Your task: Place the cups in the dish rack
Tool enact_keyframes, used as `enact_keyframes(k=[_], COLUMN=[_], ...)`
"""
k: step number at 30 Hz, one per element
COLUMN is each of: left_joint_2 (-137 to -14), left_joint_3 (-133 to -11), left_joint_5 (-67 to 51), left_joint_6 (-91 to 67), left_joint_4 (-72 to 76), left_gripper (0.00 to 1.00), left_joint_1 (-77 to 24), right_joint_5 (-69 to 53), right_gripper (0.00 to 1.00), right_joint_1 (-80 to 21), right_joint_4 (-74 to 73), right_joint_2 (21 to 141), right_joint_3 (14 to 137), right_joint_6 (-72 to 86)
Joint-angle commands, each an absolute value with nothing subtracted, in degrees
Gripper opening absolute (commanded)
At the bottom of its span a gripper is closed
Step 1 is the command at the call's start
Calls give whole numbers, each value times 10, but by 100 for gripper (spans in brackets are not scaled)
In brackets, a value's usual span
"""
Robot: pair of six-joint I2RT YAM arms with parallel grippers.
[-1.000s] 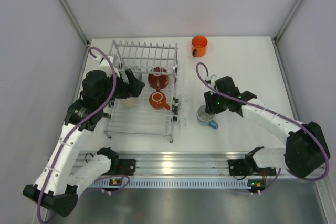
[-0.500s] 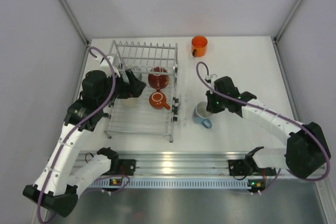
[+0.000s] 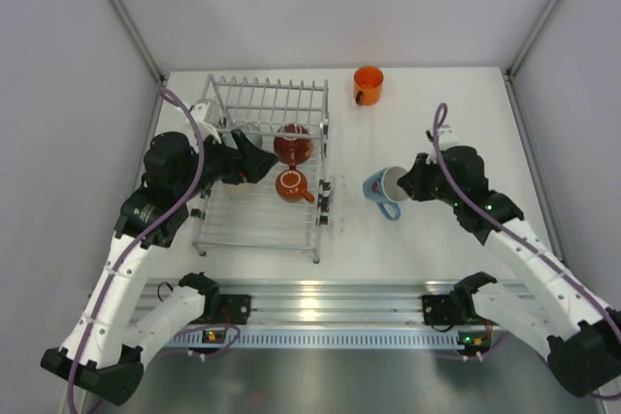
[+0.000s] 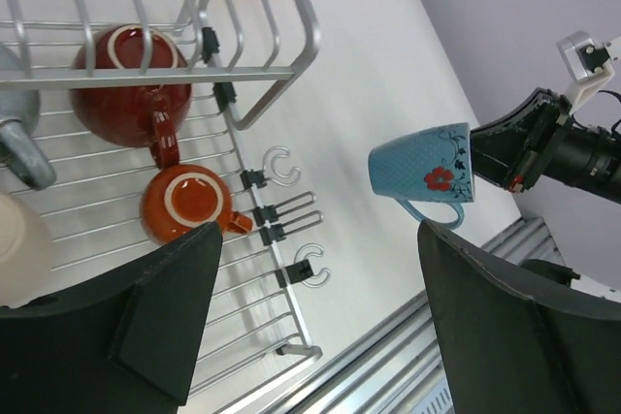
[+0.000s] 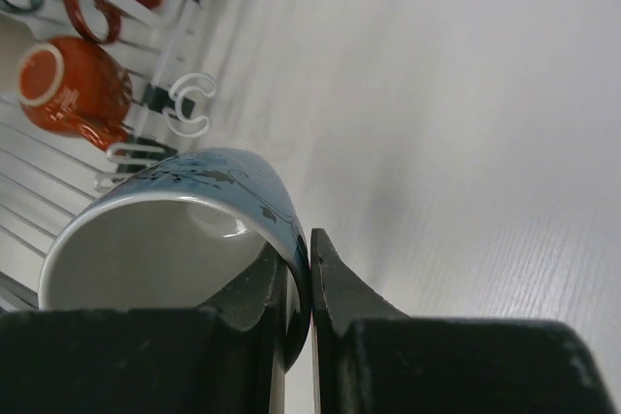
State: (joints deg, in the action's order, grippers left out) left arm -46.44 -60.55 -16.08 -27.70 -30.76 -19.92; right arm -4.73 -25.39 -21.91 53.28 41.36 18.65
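Note:
My right gripper [image 3: 406, 184] [image 5: 299, 249] is shut on the rim of the light blue cup [image 3: 382, 188] [image 4: 422, 176] [image 5: 184, 210], one finger inside and one outside. The cup hangs tipped on its side above the table, right of the dish rack [image 3: 256, 243] [image 4: 291, 21]. In the rack lie a dark red cup [image 3: 292, 145] [image 4: 131, 79] and a red-orange cup with a pale ring on its base. A bright orange cup [image 3: 368, 83] stands on the table at the back. My left gripper [image 3: 250, 156] [image 4: 320, 230] hovers open over the rack, holding nothing.
A grey cup [image 4: 17, 138] and a pale one [image 4: 19, 239] show at the rack's left side. Small clips and hooks [image 3: 330, 203] stick out from the rack's right edge. The arms' mounting rail [image 3: 320, 307] runs along the near table edge.
The right gripper closed on the blue cup's rim, lifted it off the table and tipped it sideways while the arm swung right. The left gripper shifted slightly over the rack.

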Motion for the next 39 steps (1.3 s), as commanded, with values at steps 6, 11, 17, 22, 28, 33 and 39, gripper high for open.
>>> enact_keyframes(k=[6, 11, 17, 22, 28, 33, 39], left_joint_2=[-465, -468, -462, -462, -467, -468, -470], left_joint_3=[-606, -592, -561, -542, -525, -512, -526], left_joint_5=[-334, -378, -417, -428, -446, -461, -462], left_joint_6=[-370, -426, -482, -504, -532, -561, -557], left_joint_4=[-152, -70, 23, 65, 121, 166, 168], left_gripper=[87, 86, 85, 86, 86, 87, 93], left_joint_1=[-196, -197, -196, -196, -197, -198, -197], right_joint_5=[-171, -234, -258, -251, -234, -226, -225], right_gripper=[0, 0, 0, 0, 0, 0, 0], right_joint_1=[-218, -218, -220, -226, -262, -287, -316], right_joint_4=[-5, 115, 241, 334, 402, 417, 444], right_joint_2=[381, 376, 371, 385, 431, 465, 492], right_joint_3=[398, 401, 388, 378, 398, 413, 416], right_joint_6=[334, 419, 504, 575, 599, 602, 605])
